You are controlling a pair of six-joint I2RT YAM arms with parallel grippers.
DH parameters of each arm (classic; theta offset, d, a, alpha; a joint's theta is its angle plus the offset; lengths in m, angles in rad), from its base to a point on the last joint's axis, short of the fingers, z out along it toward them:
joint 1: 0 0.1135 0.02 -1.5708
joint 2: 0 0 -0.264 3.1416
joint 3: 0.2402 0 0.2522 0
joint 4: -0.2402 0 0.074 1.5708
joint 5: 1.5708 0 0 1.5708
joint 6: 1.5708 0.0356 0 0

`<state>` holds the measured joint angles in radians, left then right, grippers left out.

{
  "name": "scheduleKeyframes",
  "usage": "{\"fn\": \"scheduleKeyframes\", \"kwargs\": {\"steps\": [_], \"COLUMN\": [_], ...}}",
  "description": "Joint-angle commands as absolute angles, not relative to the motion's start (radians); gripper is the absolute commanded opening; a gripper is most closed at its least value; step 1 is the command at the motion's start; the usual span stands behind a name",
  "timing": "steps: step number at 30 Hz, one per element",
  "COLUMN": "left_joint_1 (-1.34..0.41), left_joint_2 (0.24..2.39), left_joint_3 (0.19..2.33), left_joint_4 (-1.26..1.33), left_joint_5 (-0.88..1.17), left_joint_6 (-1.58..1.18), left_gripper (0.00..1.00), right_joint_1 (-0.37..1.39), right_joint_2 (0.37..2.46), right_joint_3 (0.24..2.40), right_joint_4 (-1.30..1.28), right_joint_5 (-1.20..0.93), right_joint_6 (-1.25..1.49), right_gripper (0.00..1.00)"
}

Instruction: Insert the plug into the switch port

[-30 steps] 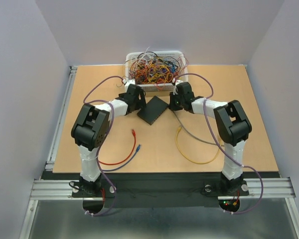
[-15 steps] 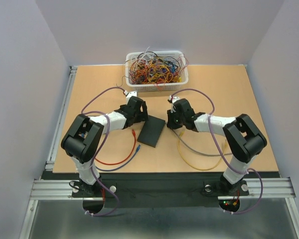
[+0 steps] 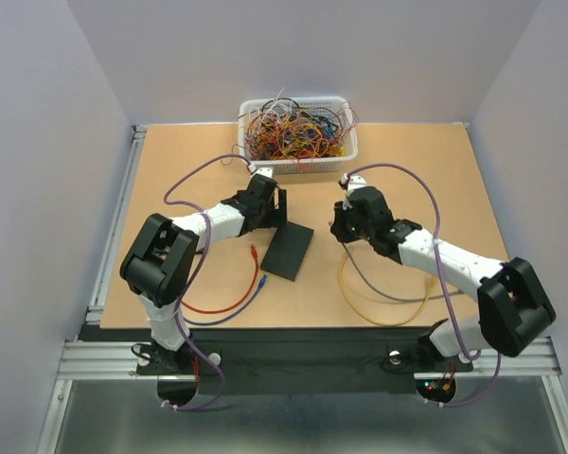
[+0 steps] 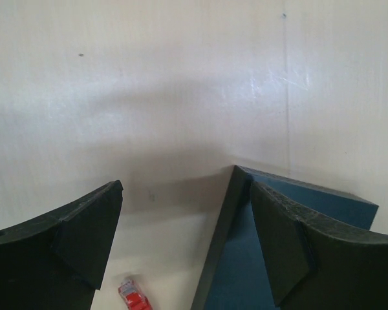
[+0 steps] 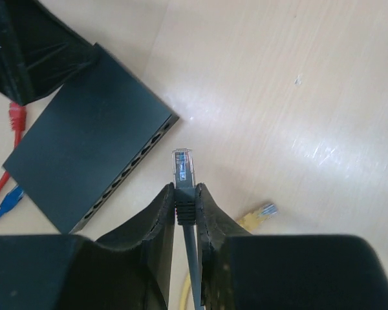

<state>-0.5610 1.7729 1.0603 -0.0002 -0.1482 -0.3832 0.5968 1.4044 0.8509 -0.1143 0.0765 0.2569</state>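
Note:
The switch is a flat black box [image 3: 289, 251] lying mid-table. Its row of ports [image 5: 134, 173] lines the long edge that faces my right gripper. My right gripper [image 5: 185, 192] is shut on the boot of a grey cable. The cable's clear plug [image 5: 183, 166] sticks out past the fingertips, a short gap from the port edge. In the top view that gripper [image 3: 344, 227] is right of the box. My left gripper [image 4: 185, 187] is open at the box's far corner [image 4: 246, 258], one finger [image 4: 310, 252] over the box top. It shows in the top view [image 3: 271, 214].
A white basket [image 3: 298, 163] of tangled cables stands at the back. A yellow cable [image 3: 379, 305] with its plug [image 5: 262, 212] lies near the right gripper. Red [image 3: 218, 305] and blue [image 3: 256, 288] cables lie left of the box, and a red plug [image 4: 134, 297] lies under the left gripper.
The box slid nearer and turned, then stayed put. The right gripper drew away to the right with the plug. The left gripper stayed at the box's far corner.

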Motion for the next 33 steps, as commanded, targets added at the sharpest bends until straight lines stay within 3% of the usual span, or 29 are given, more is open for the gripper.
{"fn": "scheduleKeyframes", "kwargs": {"steps": [1, 11, 26, 33], "left_joint_1": [-0.6, -0.67, -0.701, -0.686], "left_joint_2": [1.775, 1.824, 1.772, 1.704], "left_joint_3": [1.088, 1.134, 1.134, 1.154], "left_joint_4": [0.028, 0.095, 0.181, 0.106], "left_joint_5": [-0.078, -0.005, 0.244, 0.092], "left_joint_6": [-0.328, -0.307, -0.308, -0.293], "left_gripper": [0.92, 0.92, 0.92, 0.92], "right_joint_1": [0.612, 0.761, 0.839, 0.862], "right_joint_2": [1.338, 1.321, 1.382, 1.373], "right_joint_3": [0.79, 0.689, 0.663, 0.649], "right_joint_4": [-0.137, -0.112, -0.066, -0.057], "right_joint_5": [0.005, 0.032, 0.094, 0.098], "right_joint_6": [0.305, 0.368, 0.394, 0.41], "right_gripper": [0.0, 0.01, 0.0, 0.0]}}
